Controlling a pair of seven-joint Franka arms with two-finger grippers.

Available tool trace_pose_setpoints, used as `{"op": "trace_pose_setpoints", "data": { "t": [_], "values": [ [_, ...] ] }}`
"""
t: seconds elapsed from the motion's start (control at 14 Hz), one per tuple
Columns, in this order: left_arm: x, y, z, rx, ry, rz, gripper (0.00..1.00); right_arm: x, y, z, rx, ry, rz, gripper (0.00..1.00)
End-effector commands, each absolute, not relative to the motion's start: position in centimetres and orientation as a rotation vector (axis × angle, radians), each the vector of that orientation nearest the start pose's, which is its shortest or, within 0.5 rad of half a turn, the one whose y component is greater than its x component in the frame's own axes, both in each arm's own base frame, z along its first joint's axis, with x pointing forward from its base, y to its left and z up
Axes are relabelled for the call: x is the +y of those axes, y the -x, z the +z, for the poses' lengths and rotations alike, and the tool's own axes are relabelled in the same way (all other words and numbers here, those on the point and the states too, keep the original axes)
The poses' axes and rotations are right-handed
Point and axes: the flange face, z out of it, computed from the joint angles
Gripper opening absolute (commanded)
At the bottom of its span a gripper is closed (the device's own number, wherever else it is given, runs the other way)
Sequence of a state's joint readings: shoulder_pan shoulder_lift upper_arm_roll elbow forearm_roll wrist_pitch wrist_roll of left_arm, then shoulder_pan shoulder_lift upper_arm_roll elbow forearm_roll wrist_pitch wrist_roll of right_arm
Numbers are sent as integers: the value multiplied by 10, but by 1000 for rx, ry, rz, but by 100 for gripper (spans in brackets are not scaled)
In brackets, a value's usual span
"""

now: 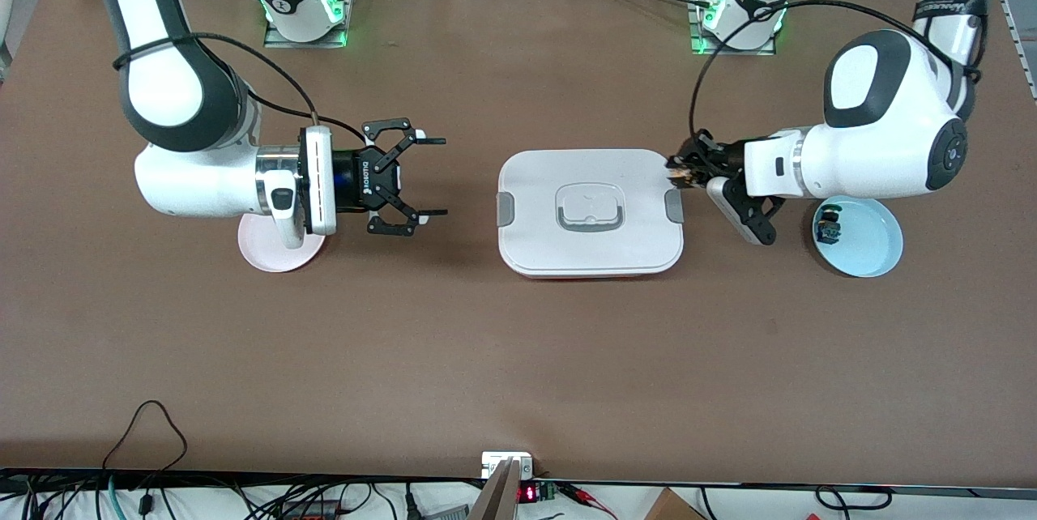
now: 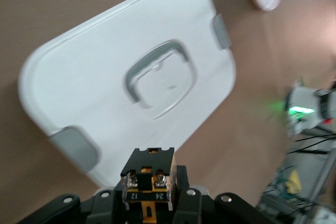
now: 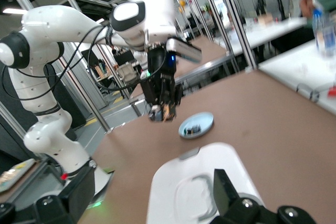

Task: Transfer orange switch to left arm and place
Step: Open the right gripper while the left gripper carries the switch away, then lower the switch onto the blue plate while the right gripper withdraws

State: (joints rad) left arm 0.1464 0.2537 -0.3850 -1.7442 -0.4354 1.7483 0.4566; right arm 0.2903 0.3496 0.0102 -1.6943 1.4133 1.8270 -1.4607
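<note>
My left gripper (image 1: 679, 168) is shut on the orange switch (image 1: 676, 172) and holds it in the air over the edge of the white box (image 1: 535, 180) at the left arm's end. In the left wrist view the switch (image 2: 148, 179) shows its black and yellow terminal block between the fingers, with the box (image 2: 94, 77) below. My right gripper (image 1: 437, 177) is open and empty, held level above the table between the pink plate and the box. The right wrist view shows the box (image 3: 173, 192) and, farther off, the left gripper (image 3: 163, 109) with the switch.
A pink plate (image 1: 271, 254) lies under the right arm's wrist. A light blue plate (image 1: 871, 249) at the left arm's end holds a small black switch with green and blue parts (image 1: 828, 227). Cables and a small device lie along the table edge nearest the front camera.
</note>
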Motion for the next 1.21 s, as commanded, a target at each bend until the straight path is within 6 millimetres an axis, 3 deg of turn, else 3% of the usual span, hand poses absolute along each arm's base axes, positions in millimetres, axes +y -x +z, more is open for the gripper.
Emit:
{"op": "trace_pose_setpoints", "data": {
  "t": [0.0, 0.14, 0.28, 0.43, 0.64, 0.78, 0.93, 1.14],
  "values": [
    [-138, -586, 441, -926, -2654, -309, 0, 261, -596, 451, -929, 1697, -427, 100],
    [-123, -586, 439, -1109, -2732, -360, 0, 256, -594, 448, -906, 1819, -299, 100],
    [-105, -588, 429, -1426, -2722, -451, 0, 244, -594, 445, -932, 1913, -233, 100],
    [-75, -592, 412, -1522, -2685, -514, 0, 222, -596, 439, -913, 1997, -152, 100],
    [-15, -594, 364, -1705, -2596, -572, 0, 201, -597, 436, -768, 2226, 51, 100],
    [42, -587, 333, -1699, -2620, -511, 0, 193, -599, 436, -642, 2419, 168, 100],
    [60, -582, 313, -1891, -2575, -513, 0, 181, -595, 439, -624, 2584, 245, 100],
    [89, -582, 280, -2002, -2498, -586, 0, 158, -588, 440, -564, 2932, 393, 100]
  ]
}}
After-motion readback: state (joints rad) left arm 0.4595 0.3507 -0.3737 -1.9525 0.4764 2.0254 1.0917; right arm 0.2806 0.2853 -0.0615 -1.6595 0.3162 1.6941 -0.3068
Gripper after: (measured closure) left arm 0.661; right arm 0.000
